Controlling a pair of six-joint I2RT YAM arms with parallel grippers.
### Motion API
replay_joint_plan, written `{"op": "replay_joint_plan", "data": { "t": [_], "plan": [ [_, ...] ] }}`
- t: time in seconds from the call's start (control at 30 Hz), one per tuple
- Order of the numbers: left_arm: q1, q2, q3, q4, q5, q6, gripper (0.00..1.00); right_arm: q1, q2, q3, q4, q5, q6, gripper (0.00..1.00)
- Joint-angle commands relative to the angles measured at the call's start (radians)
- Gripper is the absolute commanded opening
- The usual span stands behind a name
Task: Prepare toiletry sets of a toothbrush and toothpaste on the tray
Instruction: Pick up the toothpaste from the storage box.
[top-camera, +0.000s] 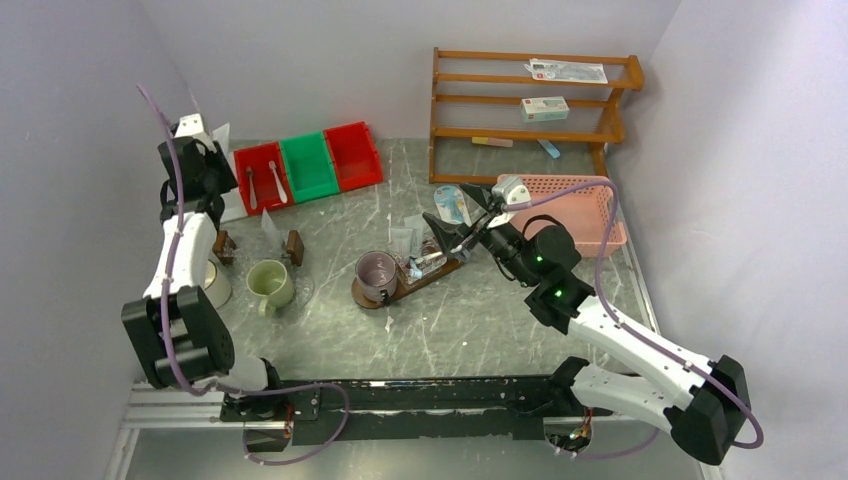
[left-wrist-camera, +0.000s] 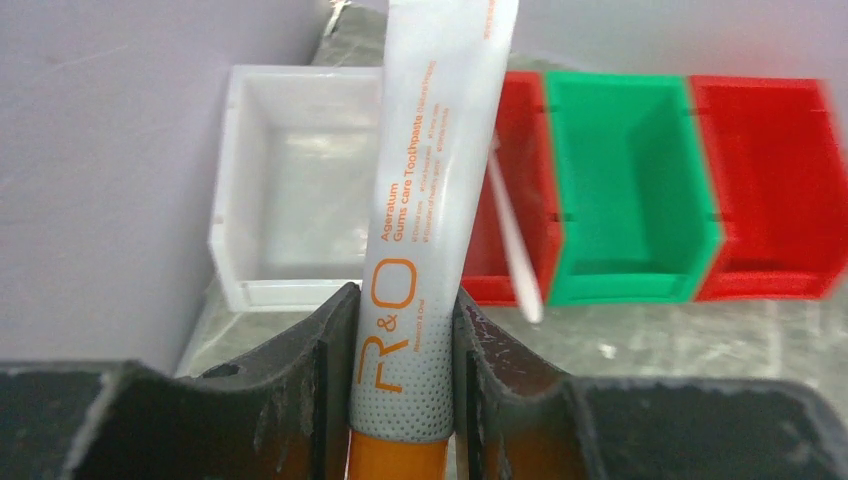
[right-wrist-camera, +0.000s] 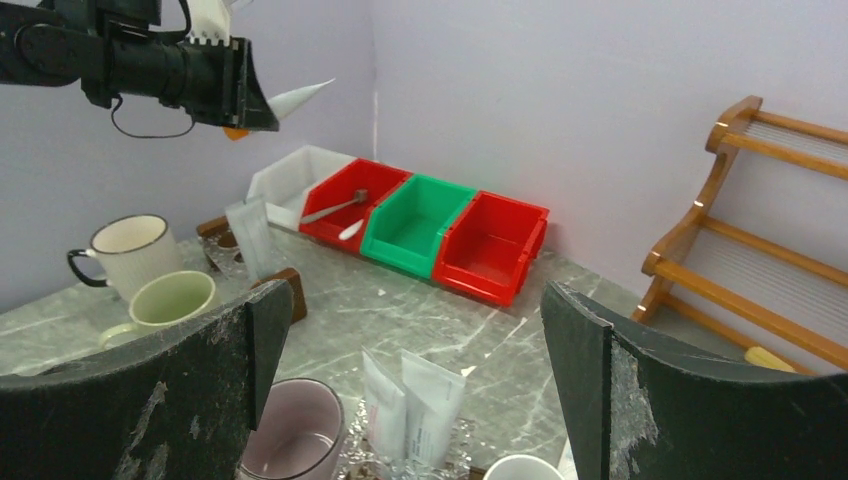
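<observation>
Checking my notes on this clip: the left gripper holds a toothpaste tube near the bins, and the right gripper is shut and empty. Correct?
No: the right gripper is open and empty, jaws wide apart, per the right wrist view. The left gripper does hold the toothpaste tube near the bins.

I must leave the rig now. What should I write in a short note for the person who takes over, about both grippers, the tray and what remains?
Left gripper: shut on a white toothpaste tube, held up near the white bin.
Right gripper: open and empty, above the tray.
Tray: holds the purple mug and small white tubes; I cannot make out whether a toothbrush is there.
Green mug and white mug: on the table, off the tray.
Left to do: bring the held tube to the tray; add toothbrushes, which lie in the leftmost red bin.
</observation>
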Motion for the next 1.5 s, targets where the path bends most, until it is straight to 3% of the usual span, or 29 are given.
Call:
{"op": "replay_joint_plan", "data": {
  "t": [0.0, 0.53, 0.83, 1.07, 1.3, 1.47],
  "plan": [
    [-0.033, -0.117, -0.071, 0.145, 0.181, -0.090, 0.14, 0.004, 0.006, 0.028, -0.007, -0.047, 0.042, 1.00],
    [-0.272, -0.445, -0.354, 0.386, 0.500, -0.242, 0.14, 0.009, 0.127, 0.112, 0.060, -0.146, 0.303, 1.00],
    [-0.417, -0.517, -0.446, 0.477, 0.558, -0.287, 0.14, 0.021, 0.239, 0.180, 0.099, -0.131, 0.493, 0.99],
    [-0.563, -0.564, -0.516, 0.543, 0.441, -0.292, 0.14, 0.093, 0.336, 0.241, 0.081, 0.016, 0.607, 0.98],
    [-0.732, -0.596, -0.551, 0.558, 0.253, -0.210, 0.13, 0.162, 0.397, 0.289, 0.019, 0.240, 0.722, 0.96],
    [-0.839, -0.606, -0.558, 0.558, 0.149, -0.135, 0.13, 0.169, 0.417, 0.291, -0.002, 0.311, 0.790, 0.91]
  ]
}}
